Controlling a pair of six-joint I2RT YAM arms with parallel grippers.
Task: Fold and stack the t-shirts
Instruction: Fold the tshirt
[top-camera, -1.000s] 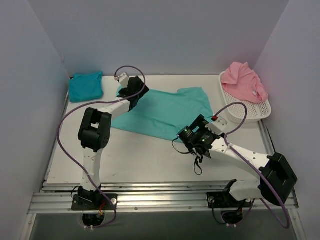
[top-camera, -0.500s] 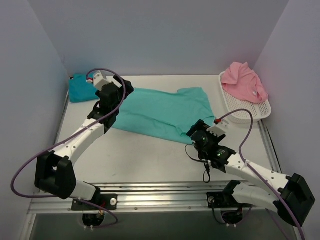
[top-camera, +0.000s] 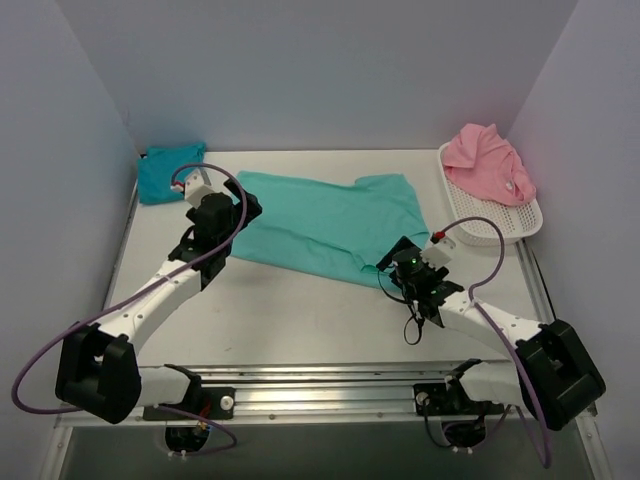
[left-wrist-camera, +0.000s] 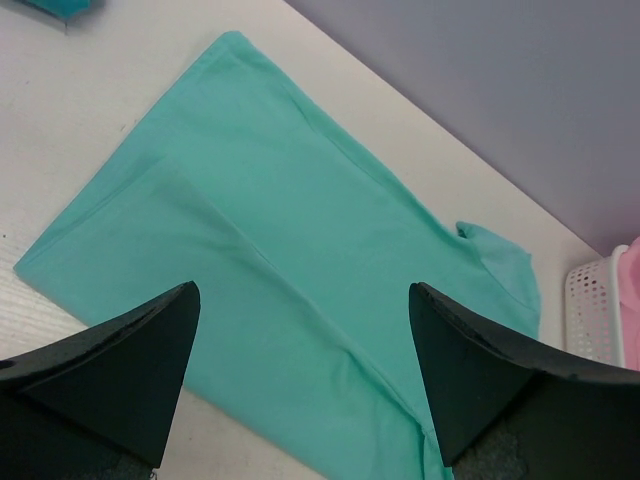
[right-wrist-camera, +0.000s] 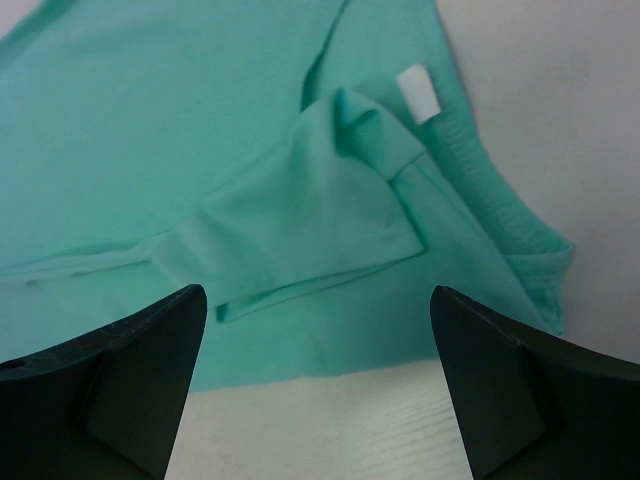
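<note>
Nearest, a ribbed aluminium rail (top-camera: 320, 390) runs along the front edge of the white table (top-camera: 300, 320), whose matte top shows a faint wood-like grain in the wrist views.

The right gripper (right-wrist-camera: 318, 300) is over the near-right end of the sea-green t-shirt (top-camera: 320, 220). Its blunt, black, wedge-shaped fingers (right-wrist-camera: 130, 370) stand wide apart with nothing between them but the cloth below. Under it a short sleeve (right-wrist-camera: 320, 230) is folded in over the body of the shirt. Just beyond are a ribbed neckband and a small white label (right-wrist-camera: 417, 93).

The left gripper (left-wrist-camera: 302, 295) is over the shirt's left end. Its fingers (left-wrist-camera: 120, 360) are also spread wide and hold nothing.

The shirt lies flat in the middle of the table as a long, slanted panel of soft, smooth knit. A shallow crease runs along its length, and its corners are slightly rounded.

Farther back, in the far-left corner, the darker turquoise-blue t-shirt (top-camera: 170, 172) sits as a small, roughly square folded bundle, well apart from the sea-green one.

At the far right, the pink t-shirt (top-camera: 487, 160) lies crumpled in loose folds in a white plastic mesh basket (top-camera: 500, 225), draped over its back rim.
</note>
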